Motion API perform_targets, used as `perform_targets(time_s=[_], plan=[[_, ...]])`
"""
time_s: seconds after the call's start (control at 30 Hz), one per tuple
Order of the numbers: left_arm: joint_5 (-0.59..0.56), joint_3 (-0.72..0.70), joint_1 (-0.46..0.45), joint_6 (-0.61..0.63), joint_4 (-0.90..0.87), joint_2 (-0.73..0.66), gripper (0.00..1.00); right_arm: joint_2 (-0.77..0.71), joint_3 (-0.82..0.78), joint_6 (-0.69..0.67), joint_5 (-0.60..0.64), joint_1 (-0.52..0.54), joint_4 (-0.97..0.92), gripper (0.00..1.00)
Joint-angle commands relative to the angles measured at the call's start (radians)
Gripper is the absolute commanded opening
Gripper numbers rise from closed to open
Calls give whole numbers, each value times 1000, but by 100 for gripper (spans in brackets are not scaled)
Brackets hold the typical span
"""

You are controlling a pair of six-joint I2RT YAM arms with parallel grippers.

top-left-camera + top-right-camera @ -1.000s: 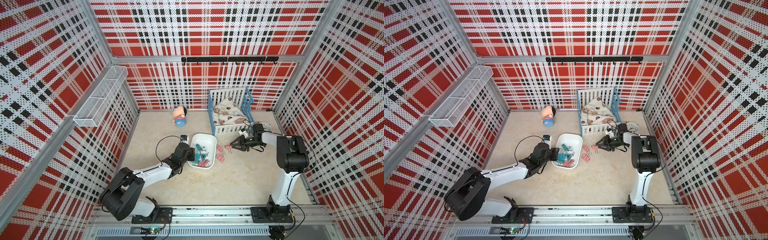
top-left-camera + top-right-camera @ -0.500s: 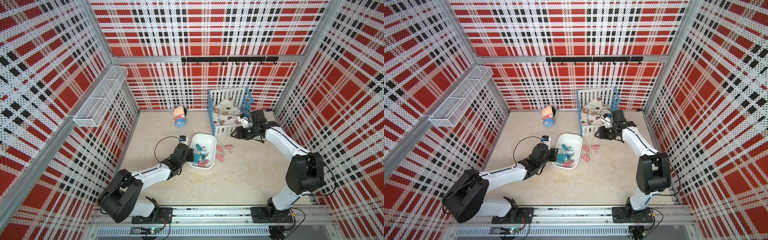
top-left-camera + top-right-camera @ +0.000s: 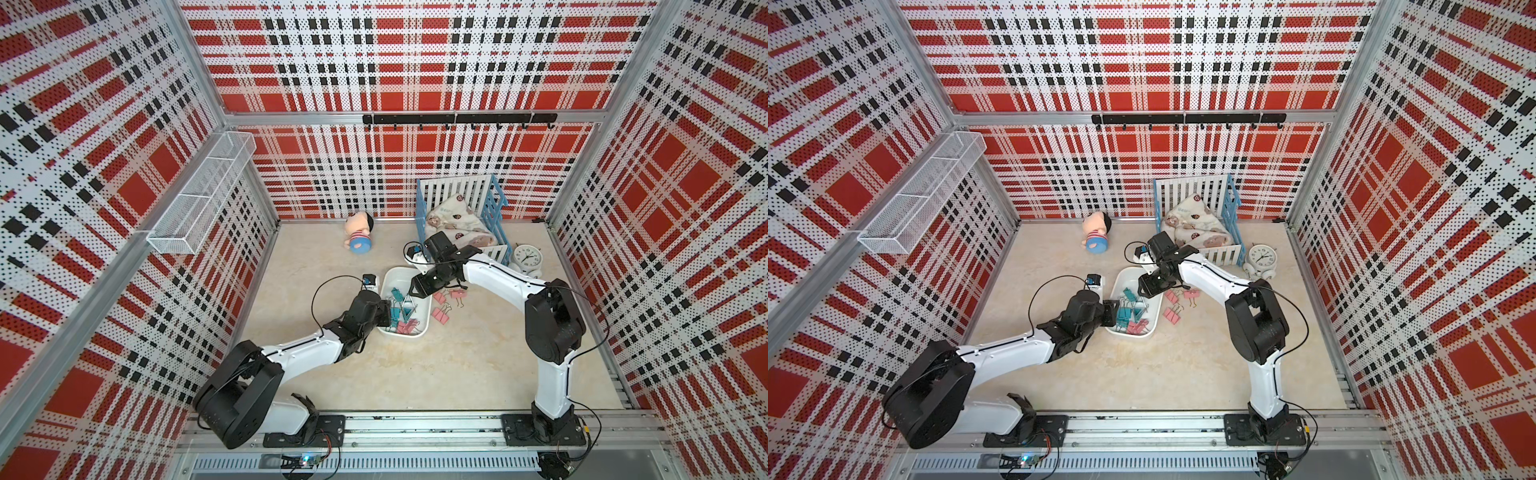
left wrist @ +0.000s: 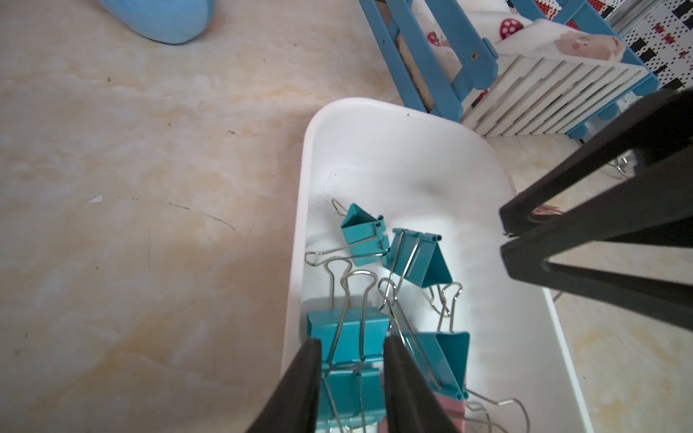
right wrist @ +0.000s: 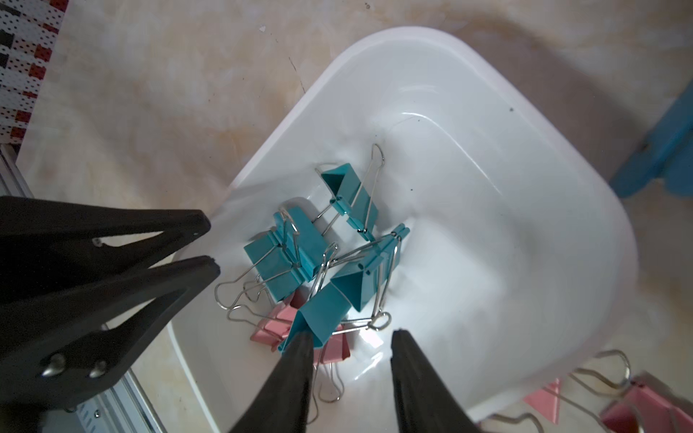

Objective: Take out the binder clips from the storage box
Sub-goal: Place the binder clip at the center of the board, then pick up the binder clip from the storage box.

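Observation:
The white storage box (image 3: 398, 277) (image 3: 1128, 277) lies mid-floor with a heap of teal and pink binder clips (image 3: 401, 309) (image 3: 1131, 311) in its near half. My left gripper (image 3: 388, 316) (image 4: 352, 343) reaches over the box's left rim and is part open above the teal binder clips, empty. My right gripper (image 3: 411, 291) (image 5: 352, 337) hovers open just above the heap, touching no clip. Several pink clips (image 3: 442, 311) (image 5: 543, 405) lie on the floor right of the box.
A white-and-blue toy crib (image 3: 461, 216) with a blanket stands behind the box, an alarm clock (image 3: 525, 259) to its right, a doll (image 3: 359, 237) at the back. A wire-mesh basket (image 3: 203, 203) hangs on the left wall.
My right arm left the pink clips on the floor, swung back toward the crib, then came forward over the storage box. The left gripper stayed where it was, part open and empty.

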Motion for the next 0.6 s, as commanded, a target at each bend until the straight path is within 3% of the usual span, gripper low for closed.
perform_targets(time_s=[0.0, 0.57], plan=[[-38, -20, -16, -25, -31, -28, 35, 34, 44, -10, -23, 11, 52, 40], [-71, -81, -23, -58, -84, -111, 35, 183, 166, -35, -119, 68, 57, 39]])
